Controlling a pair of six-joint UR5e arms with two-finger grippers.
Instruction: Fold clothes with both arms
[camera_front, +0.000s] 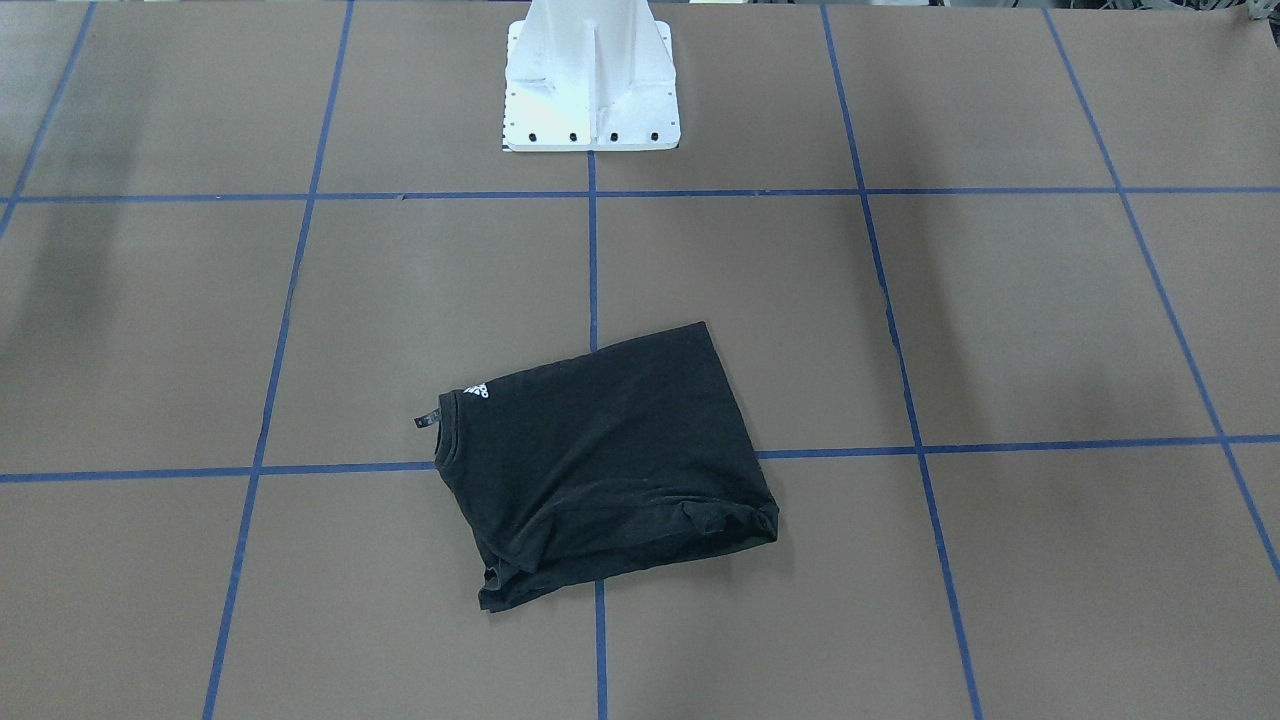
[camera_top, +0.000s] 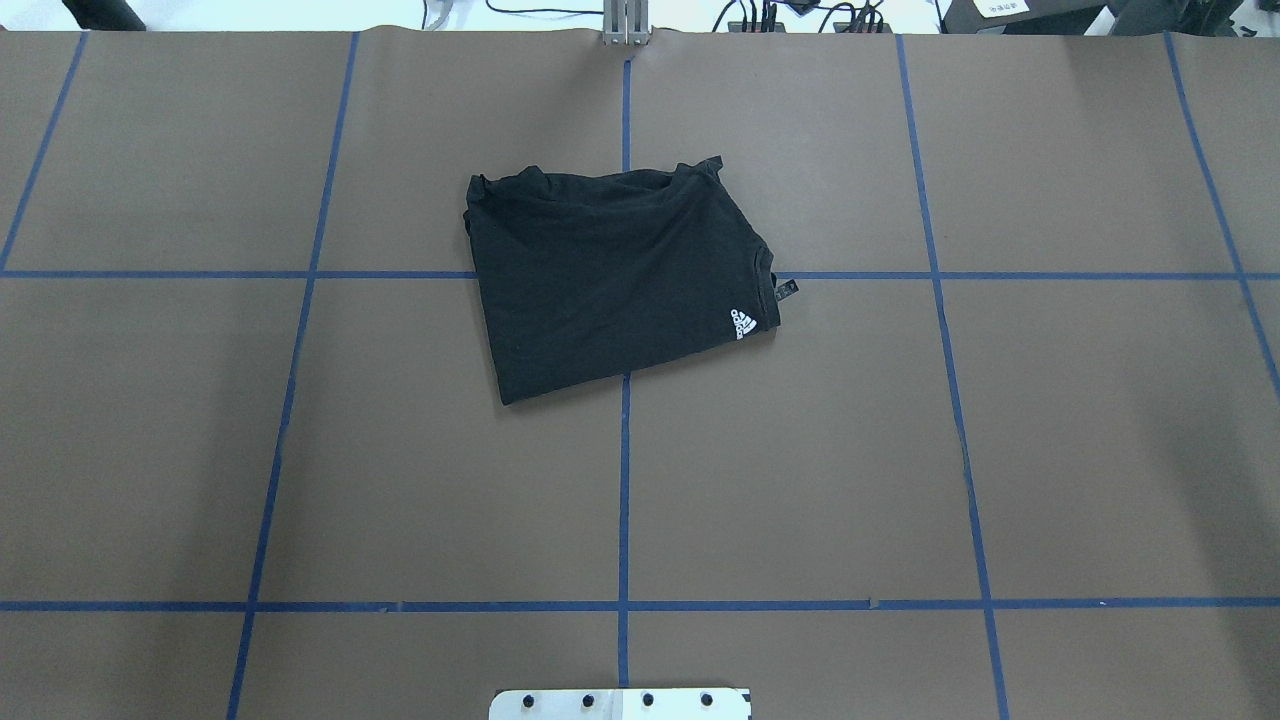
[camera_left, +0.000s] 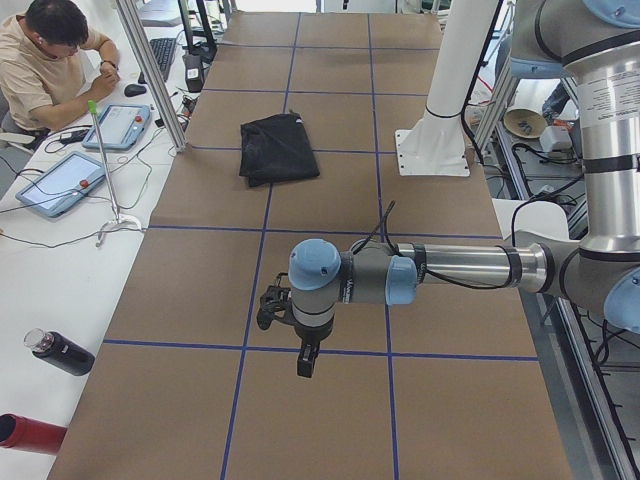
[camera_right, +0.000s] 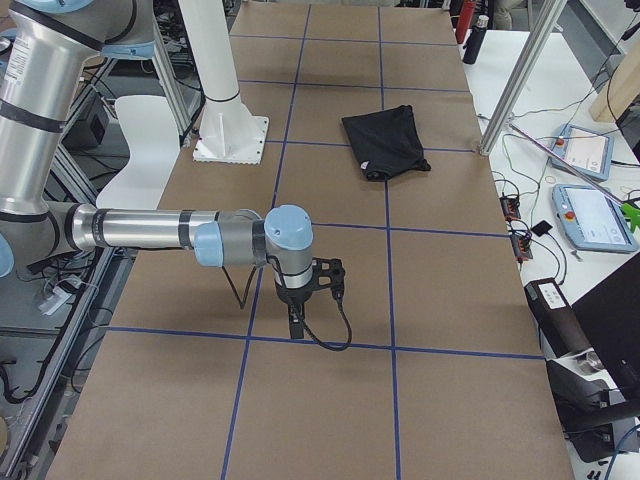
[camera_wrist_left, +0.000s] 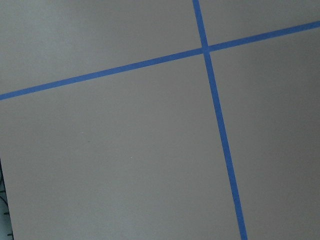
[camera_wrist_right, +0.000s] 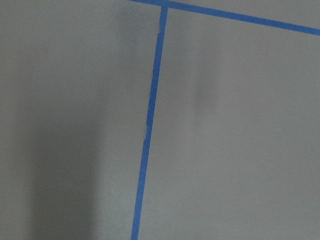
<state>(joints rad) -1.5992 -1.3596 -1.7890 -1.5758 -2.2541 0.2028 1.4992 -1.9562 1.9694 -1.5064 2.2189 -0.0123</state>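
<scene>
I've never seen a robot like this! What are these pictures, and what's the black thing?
This robot has two long metal arms, a left arm and a right arm, each ending in a gripper, like a two-finger hand. Two pictures look down on the brown table, two look along it from its ends, and two come from wrist cameras that see only table and blue tape lines. The black thing is a folded T-shirt. The left gripper and the right gripper hang over bare table far from it, so neither holds it.
</scene>
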